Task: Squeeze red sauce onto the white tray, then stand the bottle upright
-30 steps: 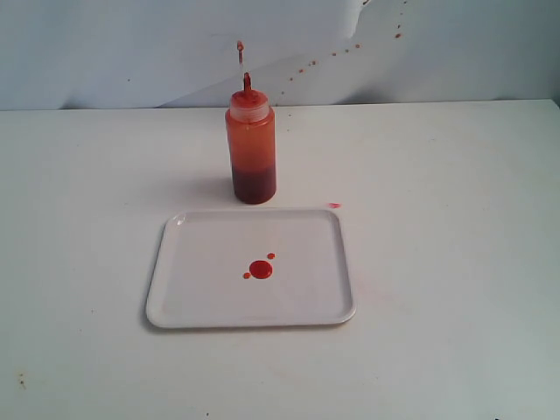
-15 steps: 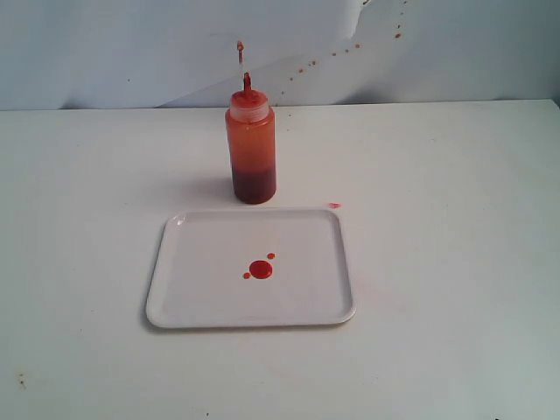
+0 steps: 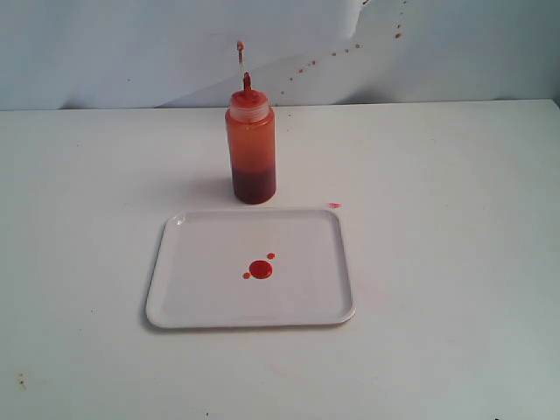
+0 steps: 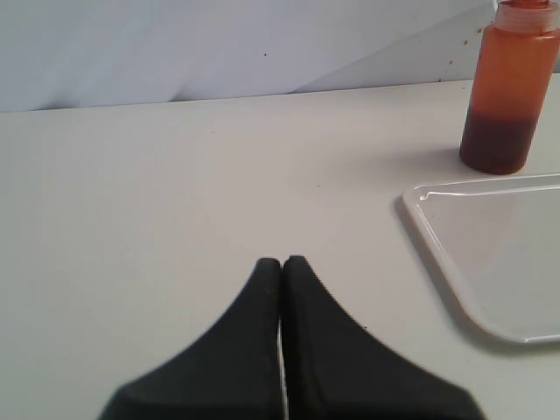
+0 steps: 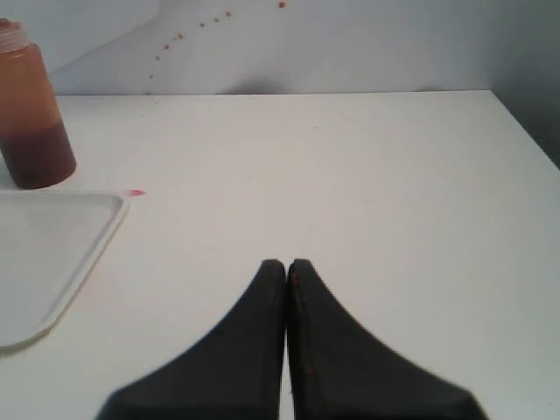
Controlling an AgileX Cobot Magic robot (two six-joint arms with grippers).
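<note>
A: Where are we?
B: Seemingly done: red sauce blob [image 3: 260,269] on white tray [image 3: 206,254], squeeze bottle [image 3: 251,149] upright, well ahead of our left gripper [image 4: 282,262] and right gripper [image 5: 286,264] — jaws together, empty. We just stay clear.

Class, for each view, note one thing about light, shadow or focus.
Exterior view: the bottle throws a soft shadow leftward; a glint marks a far corner of the white tray. Left wrist view: the left hand is soft-edged, near the lens. Right wrist view: the right hand likewise.
</note>
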